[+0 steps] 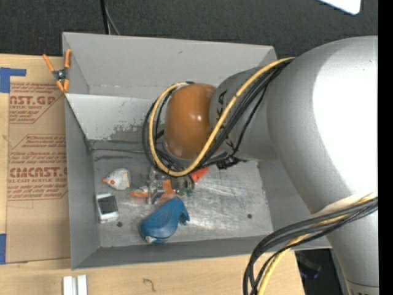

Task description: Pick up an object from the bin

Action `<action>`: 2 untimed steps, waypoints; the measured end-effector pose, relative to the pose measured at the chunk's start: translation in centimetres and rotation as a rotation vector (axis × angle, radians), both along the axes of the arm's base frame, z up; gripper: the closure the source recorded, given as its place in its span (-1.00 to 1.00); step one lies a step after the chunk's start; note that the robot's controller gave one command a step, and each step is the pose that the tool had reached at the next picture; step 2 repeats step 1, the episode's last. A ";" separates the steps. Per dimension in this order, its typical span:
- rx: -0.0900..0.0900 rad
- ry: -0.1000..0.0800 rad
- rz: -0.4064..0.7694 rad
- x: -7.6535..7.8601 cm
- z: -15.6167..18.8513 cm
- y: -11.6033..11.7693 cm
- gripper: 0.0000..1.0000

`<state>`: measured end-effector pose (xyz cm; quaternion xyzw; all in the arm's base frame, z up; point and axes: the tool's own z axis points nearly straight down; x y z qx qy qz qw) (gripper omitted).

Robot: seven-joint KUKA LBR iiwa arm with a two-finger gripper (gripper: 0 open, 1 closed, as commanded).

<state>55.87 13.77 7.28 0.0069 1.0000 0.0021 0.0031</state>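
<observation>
My gripper [162, 187] is low in the middle of the bin, under the arm's orange dome. A thin orange piece [140, 194] lies at its left side, touching or nearly touching it. Just below the gripper lies a blue rounded object [163, 220], near the bin's front wall. A small red-orange piece [199, 175] shows at the gripper's right, partly hidden by the arm.
A small white and orange toy [116, 179] lies left of the gripper. A small silver and black rectangular block [107, 206] sits by the left wall. The arm covers the bin's back right part.
</observation>
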 end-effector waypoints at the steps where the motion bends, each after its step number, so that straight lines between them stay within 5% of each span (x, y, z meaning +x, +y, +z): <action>1: -0.003 0.002 0.050 0.4 13.2 -0.6 1.00; 2: -0.003 0.002 0.050 0.4 13.2 -0.6 1.00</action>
